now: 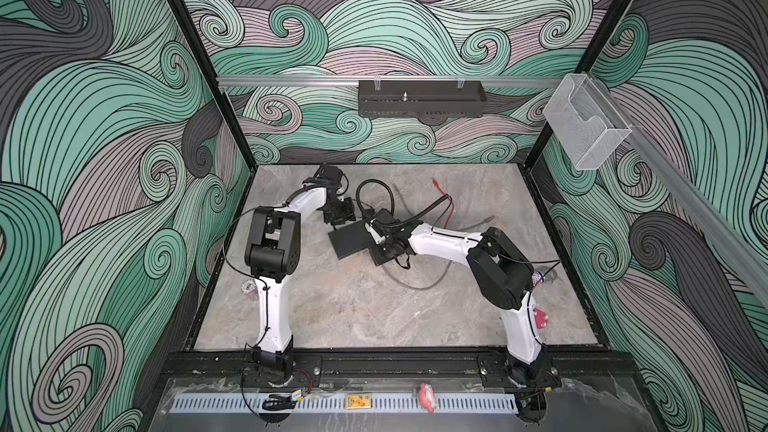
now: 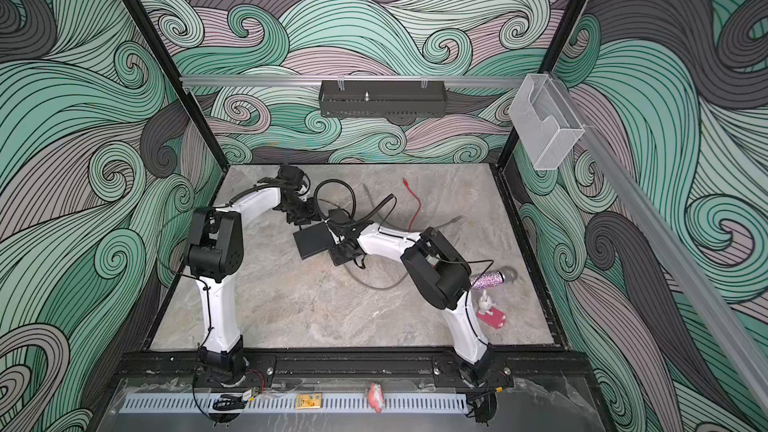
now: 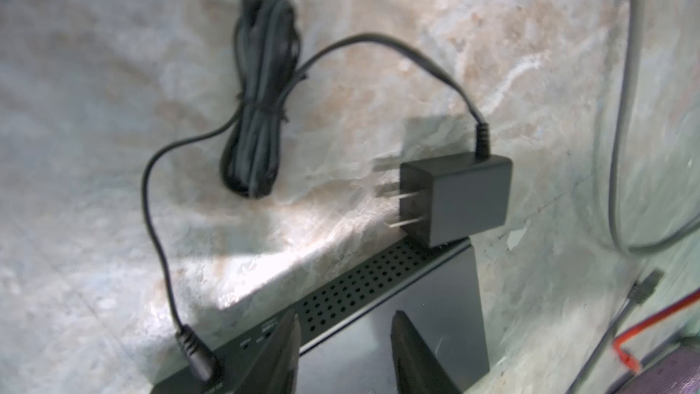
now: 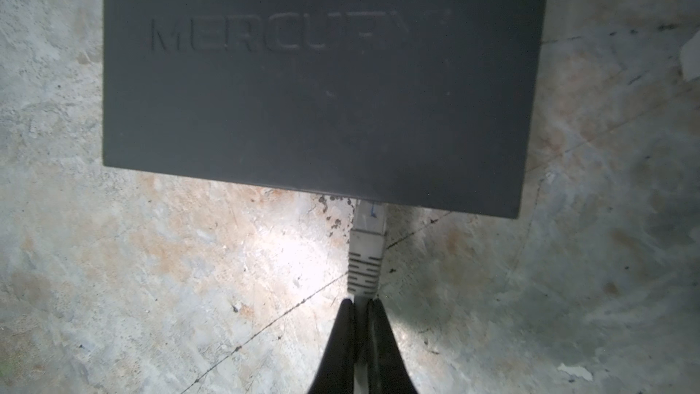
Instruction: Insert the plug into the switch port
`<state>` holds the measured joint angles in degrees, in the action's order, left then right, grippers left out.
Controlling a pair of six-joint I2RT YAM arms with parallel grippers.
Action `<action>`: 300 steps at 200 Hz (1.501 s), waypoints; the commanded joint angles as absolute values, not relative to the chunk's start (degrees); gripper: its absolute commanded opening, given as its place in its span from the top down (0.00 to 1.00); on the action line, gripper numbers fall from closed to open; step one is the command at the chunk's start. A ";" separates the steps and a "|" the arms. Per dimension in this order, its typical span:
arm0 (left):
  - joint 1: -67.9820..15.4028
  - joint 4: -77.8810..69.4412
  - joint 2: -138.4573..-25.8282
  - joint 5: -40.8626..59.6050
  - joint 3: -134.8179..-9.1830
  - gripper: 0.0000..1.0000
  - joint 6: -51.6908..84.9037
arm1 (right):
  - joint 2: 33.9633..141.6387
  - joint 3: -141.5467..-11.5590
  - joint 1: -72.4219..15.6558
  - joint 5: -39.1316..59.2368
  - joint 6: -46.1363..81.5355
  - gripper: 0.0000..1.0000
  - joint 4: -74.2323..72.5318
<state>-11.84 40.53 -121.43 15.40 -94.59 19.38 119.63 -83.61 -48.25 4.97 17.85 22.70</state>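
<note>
Pinched in the right jaws, a pale grey ribbed plug (image 4: 365,255) meets one edge of the flat matte-black switch box (image 4: 303,89) on the marbled tabletop (image 4: 151,259); the left jaws stand part-open over that box's top.

The switch (image 4: 303,108) edge hides the plug (image 4: 366,248) tip.

Black switch (image 4: 303,89), seemingly pale-grey plug (image 4: 365,244), marbled table (image 4: 151,259)
</note>
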 commanded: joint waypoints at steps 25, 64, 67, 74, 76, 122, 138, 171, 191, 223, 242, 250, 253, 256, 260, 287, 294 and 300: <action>-10.06 54.07 -128.75 19.19 -106.11 0.57 0.62 | 118.56 -82.71 -48.24 7.11 17.66 0.91 20.95; -9.31 54.82 -129.31 19.64 -105.84 0.51 -7.95 | 118.61 -82.35 -48.25 8.15 17.49 0.91 19.35; -9.27 55.07 -129.40 19.61 -106.08 0.50 -8.41 | 118.57 -82.25 -48.25 8.26 17.41 0.91 19.34; -9.27 56.42 -129.74 19.84 -107.14 0.48 -9.38 | 118.61 -82.19 -48.25 8.30 17.35 0.91 19.29; -9.24 56.91 -129.84 19.79 -107.49 0.47 -9.57 | 118.60 -82.20 -48.25 8.38 17.39 0.91 19.32; -8.97 58.64 -131.79 20.70 -109.29 0.41 -11.61 | 118.65 -82.00 -48.23 8.71 17.31 0.91 19.25; -9.00 59.15 -132.81 21.00 -109.51 0.34 -12.28 | 118.65 -81.83 -48.25 8.78 17.31 0.91 19.16; -8.99 58.30 -133.60 20.22 -109.47 0.34 -12.23 | 118.61 -81.74 -48.21 8.79 17.31 0.91 18.99; -9.01 57.72 -133.83 20.56 -109.81 0.36 -12.19 | 118.72 -81.85 -48.25 8.75 17.40 0.91 18.90; -9.20 58.26 -134.64 22.30 -110.30 0.39 -12.48 | 118.87 -82.07 -48.25 8.65 17.49 0.91 18.90; -9.56 58.15 -134.69 22.91 -109.64 0.40 -12.98 | 119.09 -82.35 -48.23 8.58 17.40 0.91 18.90; -9.69 58.30 -134.84 23.20 -109.60 0.40 -13.24 | 119.23 -82.48 -48.25 8.60 17.40 0.91 18.83; -9.75 58.40 -134.91 23.24 -109.60 0.40 -13.39 | 119.26 -82.48 -48.25 8.58 17.40 0.91 18.89; -9.68 58.48 -134.97 23.28 -109.60 0.40 -13.55 | 119.28 -82.56 -48.25 8.60 17.38 0.91 18.90; -9.78 58.67 -135.07 23.29 -109.63 0.40 -13.67 | 119.39 -82.69 -48.24 8.45 17.32 0.91 18.90; -9.84 58.71 -135.26 23.02 -109.10 0.41 -13.71 | 119.97 -83.70 -48.07 7.96 16.94 0.91 19.43; -9.84 58.42 -135.18 23.04 -108.84 0.41 -13.54 | 120.10 -83.93 -48.03 7.72 16.88 0.91 19.43; -9.84 58.54 -135.24 23.03 -108.89 0.41 -13.45 | 120.27 -84.17 -47.95 7.64 16.88 0.91 19.39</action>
